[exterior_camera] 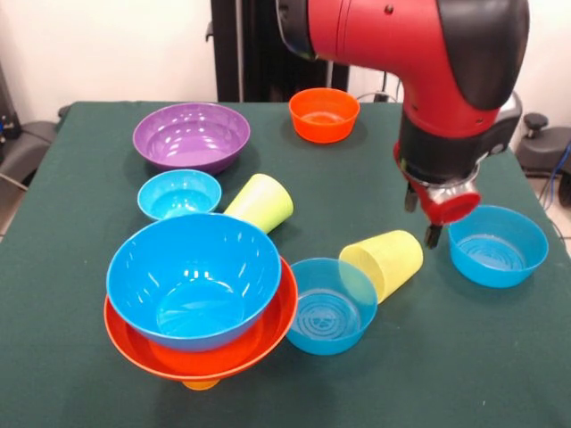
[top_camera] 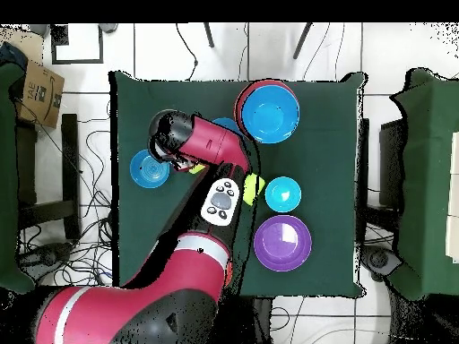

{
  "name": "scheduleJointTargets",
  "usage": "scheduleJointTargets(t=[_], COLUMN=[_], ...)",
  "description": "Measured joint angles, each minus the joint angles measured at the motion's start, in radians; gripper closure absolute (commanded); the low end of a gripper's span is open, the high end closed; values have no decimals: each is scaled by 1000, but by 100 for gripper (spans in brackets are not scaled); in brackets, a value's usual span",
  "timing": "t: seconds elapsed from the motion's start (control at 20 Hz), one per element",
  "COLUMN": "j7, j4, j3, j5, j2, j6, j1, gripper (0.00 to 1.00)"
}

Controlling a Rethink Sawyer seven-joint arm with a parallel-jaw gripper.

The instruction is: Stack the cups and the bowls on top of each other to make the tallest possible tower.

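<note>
The tower stands front left: a large blue bowl point(exterior_camera: 192, 276) point(top_camera: 269, 112) nested in a wider orange bowl point(exterior_camera: 214, 357) over an orange cup point(exterior_camera: 201, 385). A medium blue bowl point(exterior_camera: 326, 308) touches its right side. The pale yellow cup point(exterior_camera: 384, 260) and the lime green cup point(exterior_camera: 260, 203) point(top_camera: 253, 188) lie on their sides. My gripper point(exterior_camera: 421, 219) hangs open and empty just above the cloth, between the yellow cup and another medium blue bowl point(exterior_camera: 497, 245) point(top_camera: 149, 168). In the overhead view the arm hides the gripper.
A large purple bowl point(exterior_camera: 191, 135) point(top_camera: 282, 243) and a small orange bowl point(exterior_camera: 324, 114) sit at the far side. A small blue bowl point(exterior_camera: 178, 193) point(top_camera: 282, 193) rests between the purple bowl and the tower. The green table cloth point(exterior_camera: 500, 357) ends close to the tower's front.
</note>
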Motion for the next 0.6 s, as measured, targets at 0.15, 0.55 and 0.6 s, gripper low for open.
scheduleJointTargets(t=[0.15,0.55,0.6], j7=[0,0,0], j4=[-16,-36,-37], j3=[-4,-14,-14], j5=[0,0,0], j2=[24,60,60], j6=[-9,-15,-15], j1=[-2,-4,-4], gripper=[0,0,0])
